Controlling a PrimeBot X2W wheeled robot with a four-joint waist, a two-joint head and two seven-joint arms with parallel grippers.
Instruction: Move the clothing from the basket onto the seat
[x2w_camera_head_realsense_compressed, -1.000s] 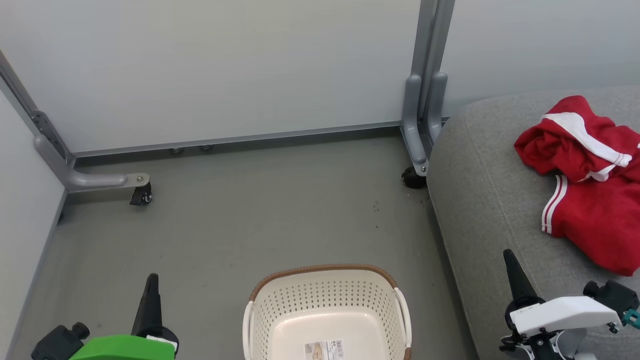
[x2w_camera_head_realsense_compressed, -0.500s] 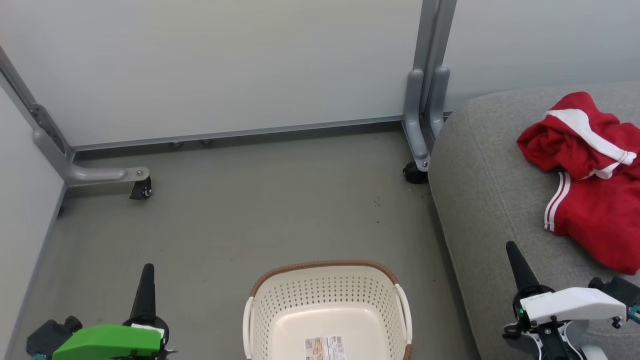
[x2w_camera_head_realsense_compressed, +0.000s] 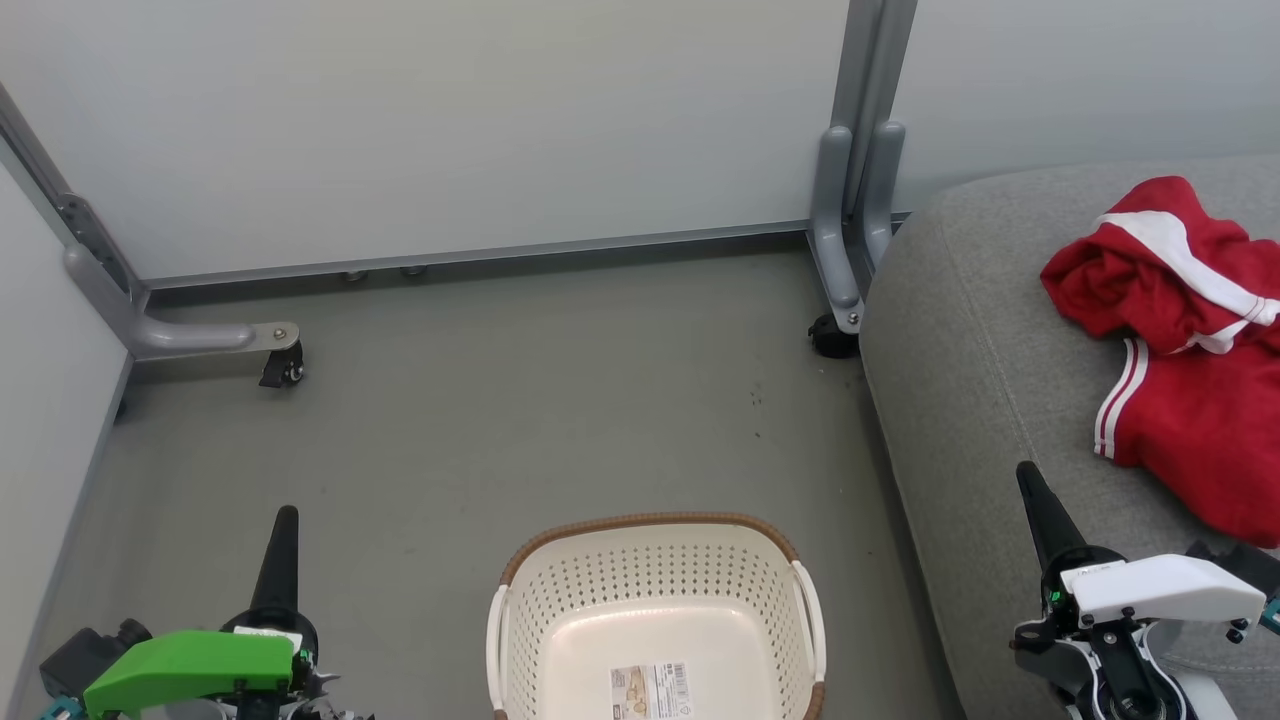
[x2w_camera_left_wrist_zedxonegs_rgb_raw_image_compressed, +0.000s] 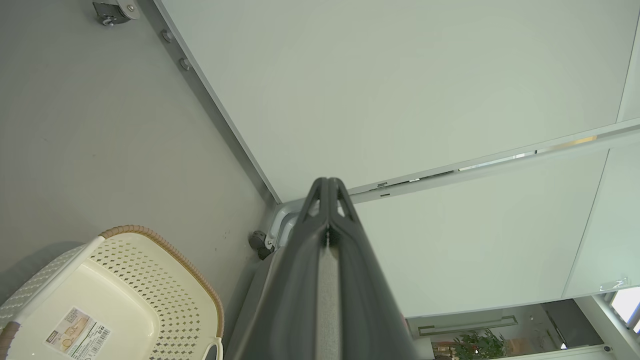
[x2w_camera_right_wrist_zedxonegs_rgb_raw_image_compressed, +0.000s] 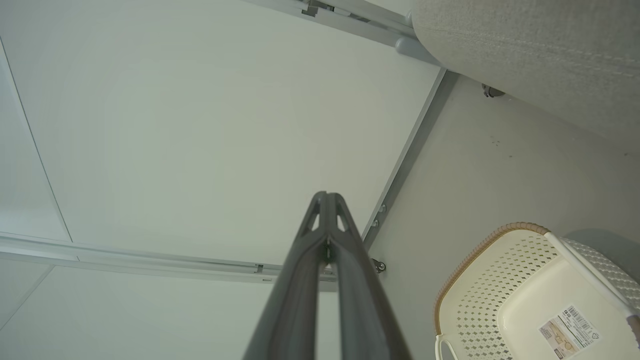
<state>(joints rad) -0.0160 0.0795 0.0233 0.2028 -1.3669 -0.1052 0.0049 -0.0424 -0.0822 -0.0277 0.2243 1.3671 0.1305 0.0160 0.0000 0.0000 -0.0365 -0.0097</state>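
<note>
1. The clothing (x2w_camera_head_realsense_compressed: 1200, 430), two red garments, lies heaped on the light-grey upholstered seat (x2w_camera_head_realsense_compressed: 980, 330) at the right of the head view, well apart from the basket (x2w_camera_head_realsense_compressed: 650, 521).
2. The upper garment (x2w_camera_head_realsense_compressed: 1110, 280), crumpled, carries a broad white band. It touches the lower garment (x2w_camera_head_realsense_compressed: 1215, 480), which is edged with thin white stripes and runs off the right edge of the view.
3. The cream perforated basket, with its brown woven-look rim, stands on the grey floor (x2w_camera_head_realsense_compressed: 500, 400) just beside the seat's left edge. A paper label (x2w_camera_head_realsense_compressed: 650, 690) lies on its smooth bottom.
4. The left pincer (x2w_camera_head_realsense_compressed: 285, 525) hangs over the floor to the left of the basket, behind a green wrist cover (x2w_camera_head_realsense_compressed: 190, 665). Its two dark fingers are pressed together to a single point and pinch nothing.
5. The right pincer (x2w_camera_head_realsense_compressed: 1030, 485) hangs over the near part of the seat, behind a white wrist cover (x2w_camera_head_realsense_compressed: 1160, 588). Its fingers are likewise pressed together and grip nothing. Its tip is near the striped edge of the lower garment but apart from it.
6. Pale partition panels (x2w_camera_head_realsense_compressed: 450, 130) close off the floor at the back. Their grey metal post (x2w_camera_head_realsense_compressed: 860, 200) stands on a black castor (x2w_camera_head_realsense_compressed: 830, 338) just beside the seat's far corner, and a second castor (x2w_camera_head_realsense_compressed: 283, 370) sits at the left.
</note>
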